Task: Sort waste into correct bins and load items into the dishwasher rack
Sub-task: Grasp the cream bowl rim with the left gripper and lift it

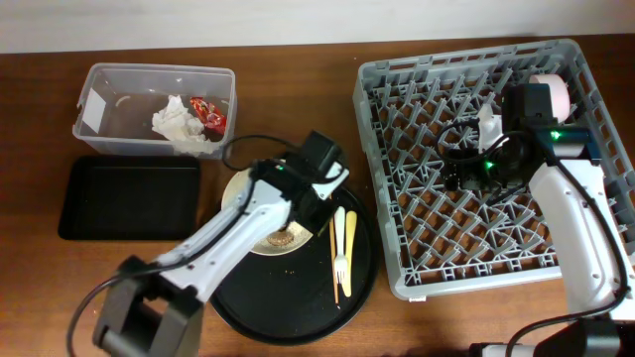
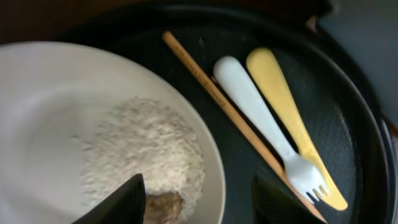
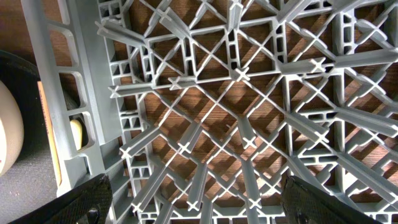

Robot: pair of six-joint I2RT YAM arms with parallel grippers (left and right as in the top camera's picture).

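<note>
At the left of the surface (image 1: 298, 89), the clear tub (image 1: 119, 71) holds crumpled tissues (image 1: 177, 124) and a red wrapper (image 1: 206, 112), and the flat black tray (image 1: 129, 198) lies just beside it. On the round black tray (image 1: 362, 273), the left end effector (image 2: 199, 202) hangs spread over the rim of the cream bowl (image 2: 62, 112), which holds rice (image 2: 149, 149) and a brown bit (image 2: 163, 205). The chopstick (image 2: 217, 102), white fork (image 2: 255, 99) and yellow cutlery (image 2: 280, 93) lie alongside. The right end effector (image 3: 205, 205) is spread wide over the dishwasher rack (image 1: 466, 283), with a pink bowl (image 1: 551, 89) in its far corner.
</note>
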